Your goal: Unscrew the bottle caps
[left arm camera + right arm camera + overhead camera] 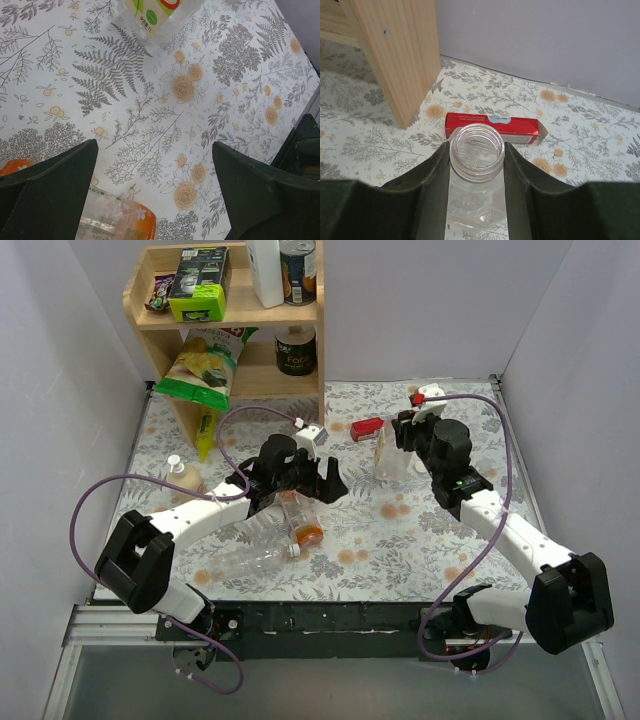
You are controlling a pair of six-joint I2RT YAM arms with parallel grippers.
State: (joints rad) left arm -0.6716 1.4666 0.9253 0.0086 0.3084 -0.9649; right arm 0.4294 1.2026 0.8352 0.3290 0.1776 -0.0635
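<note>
My right gripper (398, 445) is shut on the neck of an upright clear bottle (388, 462). In the right wrist view the bottle's mouth (477, 158) has a clear cap on it, and my fingers (432, 175) press both sides of the neck. My left gripper (293, 490) is open and empty above a bottle with an orange label (303, 522) that lies on the table. That bottle shows low between the open jaws (117, 220). A colourless bottle (245, 562) lies in front of it. A small bottle with a white cap (175, 460) stands at the far left.
A red box (368, 428) lies behind the held bottle, also in the right wrist view (492, 127). A wooden shelf (232, 315) with tins, a white container and snack bags stands at the back left. The held bottle's label shows in the left wrist view (155, 15).
</note>
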